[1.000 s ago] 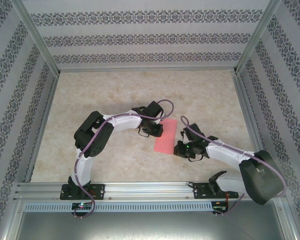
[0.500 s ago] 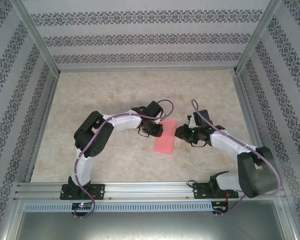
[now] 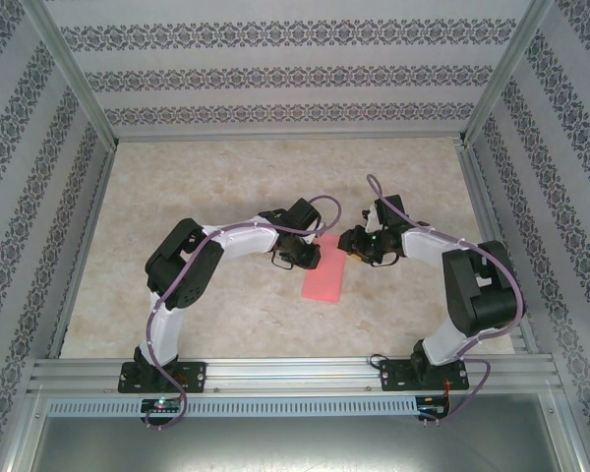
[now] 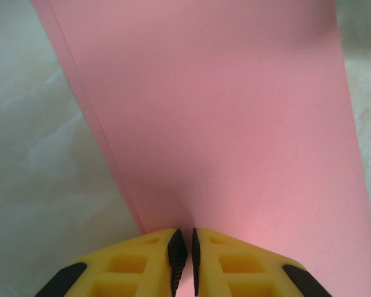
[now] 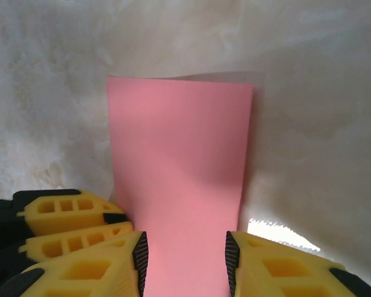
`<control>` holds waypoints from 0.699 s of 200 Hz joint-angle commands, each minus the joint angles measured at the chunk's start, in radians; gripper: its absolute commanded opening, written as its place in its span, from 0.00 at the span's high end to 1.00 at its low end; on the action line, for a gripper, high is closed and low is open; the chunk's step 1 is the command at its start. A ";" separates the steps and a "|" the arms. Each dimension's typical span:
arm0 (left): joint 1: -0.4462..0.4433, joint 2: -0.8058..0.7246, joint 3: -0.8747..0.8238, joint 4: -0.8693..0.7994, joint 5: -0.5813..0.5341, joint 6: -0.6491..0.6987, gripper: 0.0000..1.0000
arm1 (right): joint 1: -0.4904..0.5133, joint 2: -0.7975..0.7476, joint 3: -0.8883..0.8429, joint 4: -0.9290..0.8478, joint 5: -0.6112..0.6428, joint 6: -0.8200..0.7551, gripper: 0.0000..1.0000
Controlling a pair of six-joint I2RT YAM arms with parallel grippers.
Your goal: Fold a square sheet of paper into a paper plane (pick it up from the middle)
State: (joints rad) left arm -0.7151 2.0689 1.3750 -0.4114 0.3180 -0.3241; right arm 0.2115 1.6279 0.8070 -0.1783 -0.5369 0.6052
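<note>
left gripper [image 4: 184,238]: bottom centre of its wrist view. yellow jaws pressed almost together, thin slit between; tips at the paper's near edge. cannot tell whether a layer is nipped in the slit.
right gripper [image 5: 183,247]: bottom of its wrist view. jaws spread about as wide as the strip, holding nothing, poised over its near end.
square sheet of paper [image 3: 324,268]: folded to a long two-layer rectangle, flat, centre of the top view; left gripper at its upper-left edge, right gripper at its upper-right corner.
table [image 3: 226,177]: marbled, bare toward the top of frame.
stage (judged): early; half-fold made, corner folds not yet done.
risk: thin paper slides on the smooth top if the left tips ease off; spread right jaws could catch one layer alone and skew the crease.
</note>
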 commanded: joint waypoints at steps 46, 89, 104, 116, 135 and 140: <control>0.034 0.101 -0.071 -0.235 -0.118 0.022 0.80 | -0.013 0.120 0.080 0.004 -0.027 -0.045 0.60; 0.034 0.102 -0.073 -0.240 -0.119 0.026 0.80 | -0.020 0.146 0.092 0.042 -0.082 -0.046 0.60; 0.034 0.104 -0.076 -0.240 -0.119 0.026 0.80 | -0.021 0.144 0.094 0.042 -0.087 -0.051 0.60; 0.034 0.102 -0.081 -0.236 -0.117 0.026 0.80 | -0.022 0.138 0.100 0.013 -0.047 -0.064 0.59; 0.034 0.106 -0.085 -0.230 -0.111 0.022 0.80 | -0.024 0.145 0.097 0.036 -0.067 -0.058 0.59; 0.034 0.106 -0.085 -0.230 -0.110 0.022 0.80 | -0.024 0.149 0.098 0.045 -0.077 -0.054 0.59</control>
State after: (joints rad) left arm -0.7116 2.0693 1.3758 -0.4114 0.3256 -0.3241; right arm 0.1917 1.7557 0.8825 -0.1772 -0.5896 0.5686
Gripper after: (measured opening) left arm 0.199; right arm 0.409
